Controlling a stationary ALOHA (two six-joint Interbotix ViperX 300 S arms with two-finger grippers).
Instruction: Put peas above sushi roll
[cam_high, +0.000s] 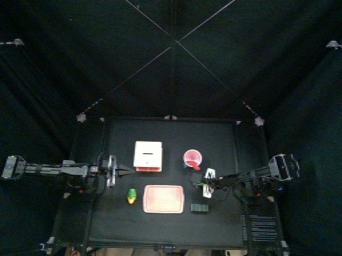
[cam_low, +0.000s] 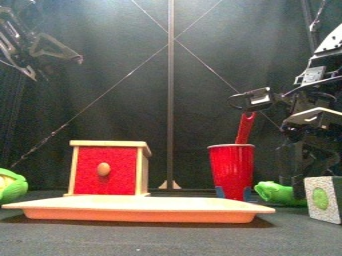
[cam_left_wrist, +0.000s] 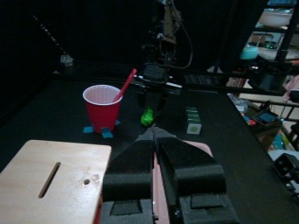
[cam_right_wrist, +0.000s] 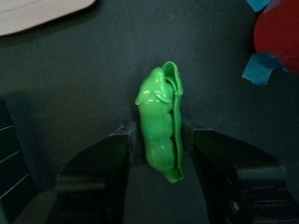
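Observation:
The peas (cam_right_wrist: 162, 122), a bright green pod, lie between the jaws of my right gripper (cam_right_wrist: 162, 133), which stand close against both sides of the pod. The pod is low at the table beside the red cup, and also shows in the left wrist view (cam_left_wrist: 149, 115) and the front view (cam_low: 278, 190). In the top view my right gripper (cam_high: 210, 183) covers it. The sushi roll (cam_high: 198, 208) is a small dark chunk nearer the table's front than that gripper, and shows in the front view (cam_low: 321, 195). My left gripper (cam_left_wrist: 156, 131) is shut and empty at the table's left (cam_high: 115, 172).
A pink square tray (cam_high: 164, 198) lies at the front middle. A white-and-orange box (cam_high: 147, 155) and a red cup (cam_high: 194, 158) with a utensil stand behind it. Another green piece with a yellow end (cam_high: 131, 196) lies left of the tray.

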